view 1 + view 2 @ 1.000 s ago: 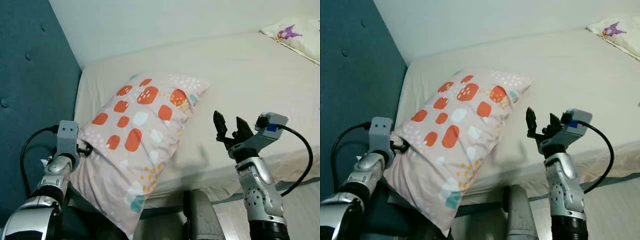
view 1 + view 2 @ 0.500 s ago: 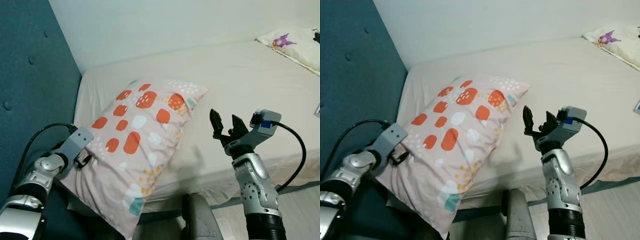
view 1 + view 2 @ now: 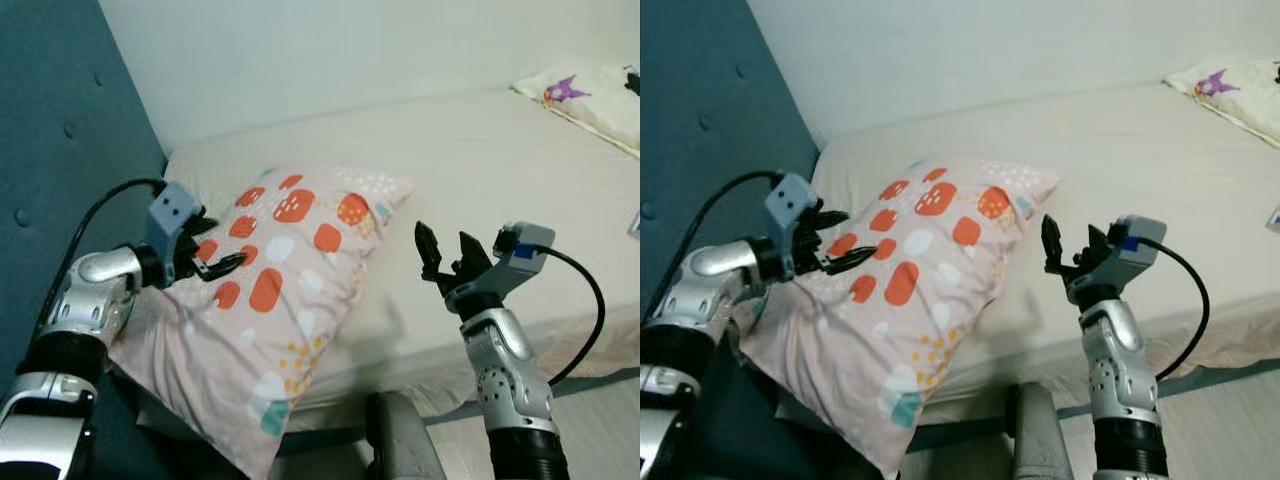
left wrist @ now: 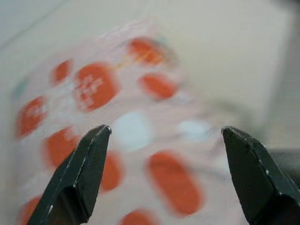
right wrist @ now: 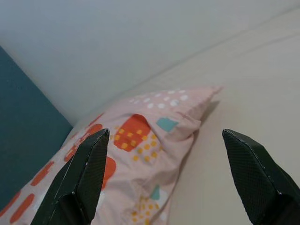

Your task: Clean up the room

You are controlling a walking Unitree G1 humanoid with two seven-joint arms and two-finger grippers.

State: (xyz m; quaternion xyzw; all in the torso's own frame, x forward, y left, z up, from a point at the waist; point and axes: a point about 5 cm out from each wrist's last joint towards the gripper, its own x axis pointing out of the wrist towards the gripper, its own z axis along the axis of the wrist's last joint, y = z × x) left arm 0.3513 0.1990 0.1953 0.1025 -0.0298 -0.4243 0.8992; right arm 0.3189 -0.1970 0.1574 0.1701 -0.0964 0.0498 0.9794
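A pink pillow (image 3: 290, 260) with orange, white and teal spots lies on the near left of the bed (image 3: 500, 150), its lower end hanging over the bed's front edge. My left gripper (image 3: 215, 258) is open just above the pillow's left side, fingers spread over the orange spots, holding nothing. In the left wrist view the pillow (image 4: 140, 131) is blurred between the two fingers. My right gripper (image 3: 445, 250) stands open above the mattress to the right of the pillow, pointing toward it. The right wrist view shows the pillow's (image 5: 136, 140) upper corner ahead.
A teal padded headboard (image 3: 60, 150) rises at the left. A second pillow (image 3: 585, 90) with a purple figure lies at the bed's far right. A grey post (image 3: 400, 440) stands below the bed's front edge between my arms.
My left gripper has let go of the pillow's lower left edge and risen to hover open over its left side. The right arm has barely moved.
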